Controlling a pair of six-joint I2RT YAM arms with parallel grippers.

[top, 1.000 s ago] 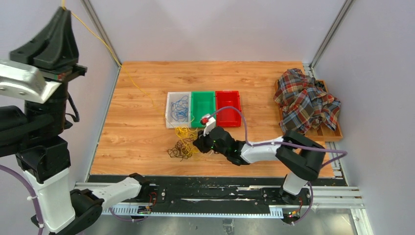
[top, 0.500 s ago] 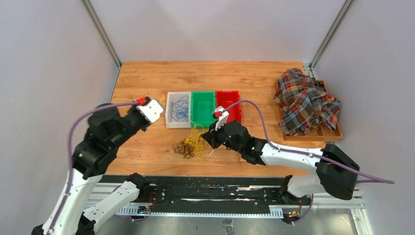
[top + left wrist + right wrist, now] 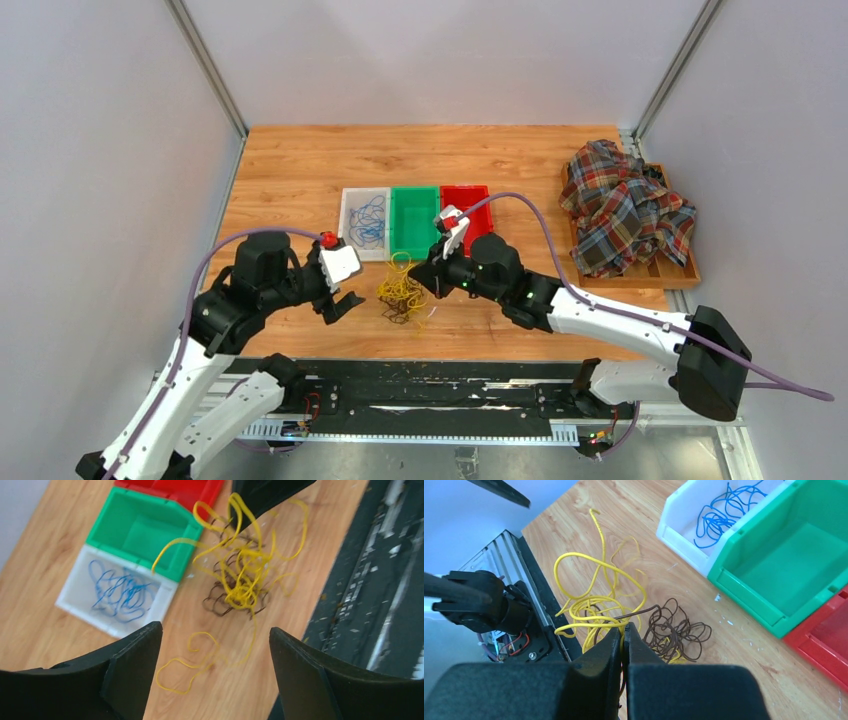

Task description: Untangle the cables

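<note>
Swinging down from its raised pose of a second ago, the left gripper now sits low over the table, while the right gripper has edged nearer the bins with its catch. The right gripper's fingers are pressed together, with yellow and dark brown strands of the cables pinched between them. Just below and ahead of it those strands fall into a loose heap on the wood, brown coils on one side and yellow loops on the other.

On the heap's far side from the right gripper, the left gripper stands wide open with nothing between its fingers. From there the heap lies straight ahead, near but not touching, its strands running up and away to the right gripper. A single yellow loop lies closer, just off the fingertips. The heap thus sits between the two grippers, and the free left one looks best placed to take a strand and pull away from the right.

Farther out, blue cables rest in the white bin, beside the green bin.
</note>
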